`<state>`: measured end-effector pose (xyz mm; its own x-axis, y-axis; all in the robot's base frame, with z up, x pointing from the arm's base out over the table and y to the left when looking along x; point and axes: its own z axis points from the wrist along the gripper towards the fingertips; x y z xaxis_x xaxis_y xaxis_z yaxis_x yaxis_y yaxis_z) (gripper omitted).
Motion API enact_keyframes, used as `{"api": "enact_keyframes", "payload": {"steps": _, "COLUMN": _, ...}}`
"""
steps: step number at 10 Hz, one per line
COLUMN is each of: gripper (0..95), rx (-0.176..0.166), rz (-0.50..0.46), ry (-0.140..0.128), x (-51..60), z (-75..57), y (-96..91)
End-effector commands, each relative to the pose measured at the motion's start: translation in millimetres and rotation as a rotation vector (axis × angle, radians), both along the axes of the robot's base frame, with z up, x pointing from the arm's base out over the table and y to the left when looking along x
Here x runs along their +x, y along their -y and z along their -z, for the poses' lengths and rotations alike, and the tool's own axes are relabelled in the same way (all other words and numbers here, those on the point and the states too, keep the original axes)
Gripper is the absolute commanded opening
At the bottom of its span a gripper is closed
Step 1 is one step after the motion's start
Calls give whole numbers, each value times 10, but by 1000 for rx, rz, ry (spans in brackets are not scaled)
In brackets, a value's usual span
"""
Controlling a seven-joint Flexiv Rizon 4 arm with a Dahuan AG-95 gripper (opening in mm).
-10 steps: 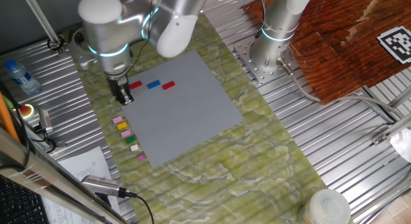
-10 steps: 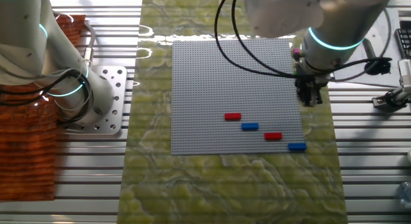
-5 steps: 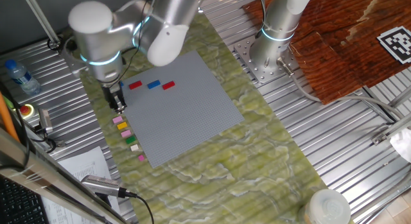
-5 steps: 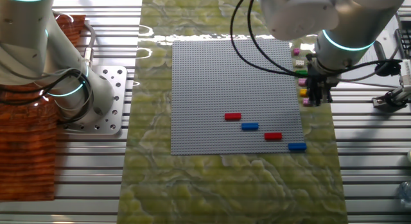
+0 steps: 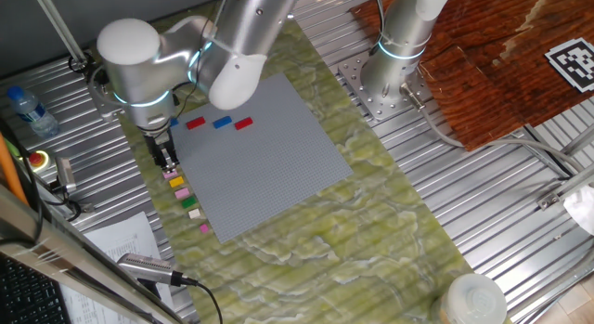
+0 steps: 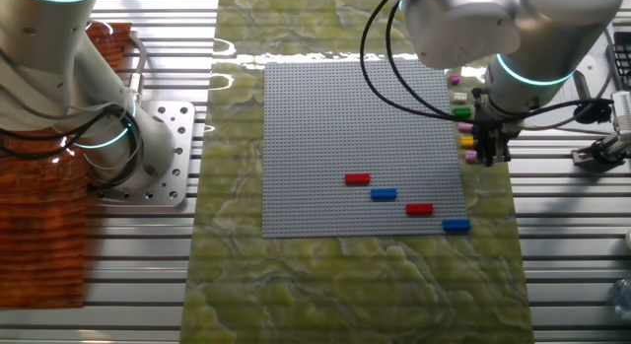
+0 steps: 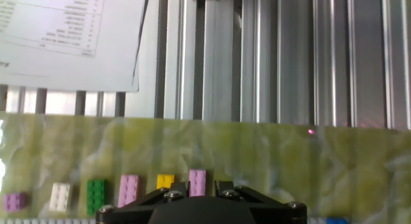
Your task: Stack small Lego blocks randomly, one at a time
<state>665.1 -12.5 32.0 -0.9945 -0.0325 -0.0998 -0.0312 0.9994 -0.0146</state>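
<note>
A large flat grey studded baseplate point(image 5: 260, 152) is lying on a mat mottled in green and yellow marbling point(image 5: 371, 222). Two red bricks point(image 6: 357, 178) and two blue ones point(image 6: 384, 194) are showing bright against the grey. Along the mat's edge, small plastic bricks are sitting in purple point(image 7: 14, 201), cream point(image 7: 60, 196), green point(image 7: 97, 194), pink point(image 7: 128, 189), yellow point(image 7: 165, 181) and lilac point(image 7: 197, 182) (the last partly hidden). The ribbed metal table point(image 7: 270, 57) is gleaming silver.

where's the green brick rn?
The green brick sits in the loose row on the mat beside the baseplate, between a cream brick and a pink brick in the hand view.
</note>
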Motion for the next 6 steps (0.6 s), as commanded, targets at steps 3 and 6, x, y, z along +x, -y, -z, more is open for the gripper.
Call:
{"api": "enact_keyframes", "payload": {"steps": 3, "gripper": 380, "rx": 2, "rz": -1, "ry": 0, "x": 4, "z": 56, "y": -13}}
{"api": "enact_keyframes", "payload": {"steps": 6, "gripper": 380, "rx": -3, "rz": 2, "ry": 8, "x": 3, "z": 116, "y": -9}}
